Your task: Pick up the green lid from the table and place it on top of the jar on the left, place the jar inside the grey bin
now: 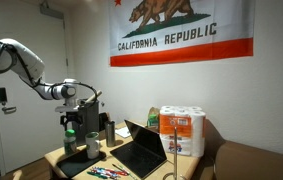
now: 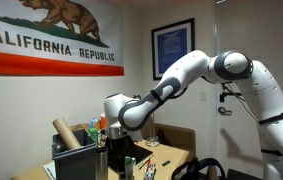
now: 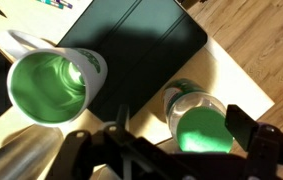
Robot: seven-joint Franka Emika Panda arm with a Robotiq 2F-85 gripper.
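In the wrist view we see a tablet case (image 3: 131,50) across the upper middle of the frame. A white mug (image 3: 46,85) overlaps its left edge, and the jar (image 3: 193,112) stands just off its lower right corner, on the table (image 3: 256,50). In an exterior view, the laptop (image 1: 141,150) sits at lower centre, with the paper rolls (image 1: 181,130) to its right and the markers (image 1: 106,172) to its lower left.

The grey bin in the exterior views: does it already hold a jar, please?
No, the grey bin shows a cardboard tube in the exterior views.
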